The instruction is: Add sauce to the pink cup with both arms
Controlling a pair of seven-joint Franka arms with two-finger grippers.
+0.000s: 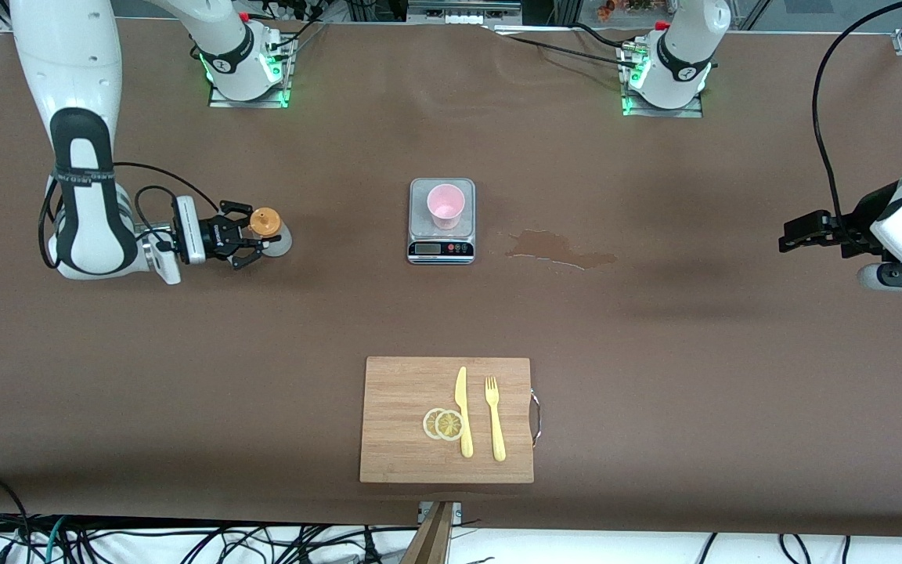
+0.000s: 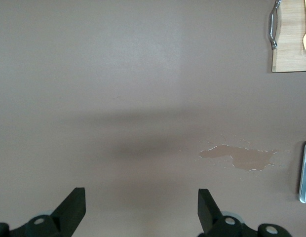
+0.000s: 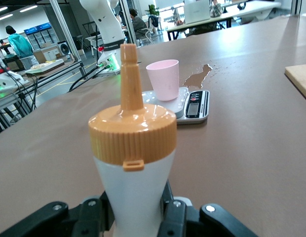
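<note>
- Wooden board (image 1: 446, 419) with knife (image 1: 463, 411), fork (image 1: 495, 417) and lemon slices (image 1: 444, 424) is lying nearest the camera, at 6 o'clock from the scale (image 1: 441, 223).
- Right tool (image 1: 251, 241) is gripping the sauce (image 1: 269, 232) upright, jaws shut on its body, at 9 o'clock from the scale.
- Pink cup (image 1: 445, 205) is standing on the scale at counter centre.
- Left tool (image 1: 799, 233) is waiting at 3 o'clock, jaws wide apart, holding nothing.
- Step: setting the bottle down on the counter; next is probably opening the right jaws and backing away.
- Spill (image 1: 561, 249) is lying beside the scale.

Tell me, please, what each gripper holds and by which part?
The right gripper grips the whitish squeeze bottle with an orange cap around its lower body; the open left gripper holds nothing.
</note>
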